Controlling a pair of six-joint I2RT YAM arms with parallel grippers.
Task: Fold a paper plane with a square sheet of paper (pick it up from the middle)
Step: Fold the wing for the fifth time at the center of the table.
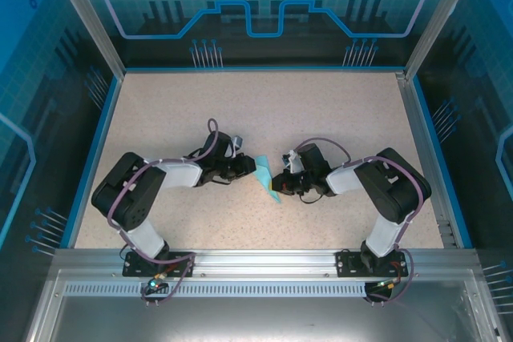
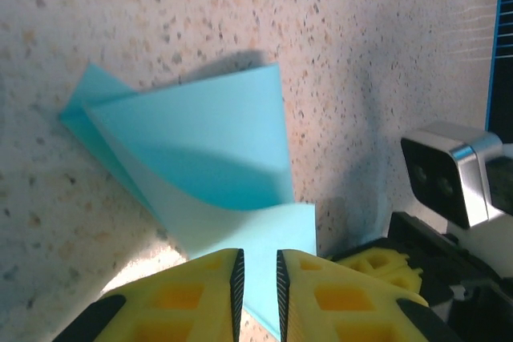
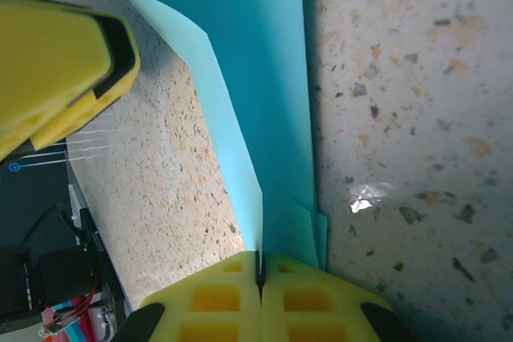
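**Mid-fold: flap raised, crease not yet pressed**

Step, as you can judge it: an early fold. The square sheet of paper (image 1: pixel 266 178) lies on the table (image 1: pixel 264 110) between the two arms. It is partly doubled over, with one flap curling up off the lower layer. Rough dart shape already.

Right gripper (image 3: pixel 260 266), just right of the sheet: jaws fully together on the sheet's edge, which runs into the seam between them.

Left gripper (image 2: pixel 256 266), at the sheet's left side: jaws a thin slit apart, blue showing through the slit. You cannot tell whether they touch the paper.

Next move, by judgement: bring the raised flap down onto the lower layer with its edges matched, then press the crease flat. Keep the right pinch firm or the sheet will slide. Paper this thin is likely to buckle if pushed fast.

Surface: speckled beige, somewhat glossy and flat under the sheet.

Room: blue translucent panels (image 1: pixel 264 6) beyond the sheet, an aluminium post (image 1: pixel 84 14) to its far left, and a mounting rail (image 1: pixel 264 260) on its near side.
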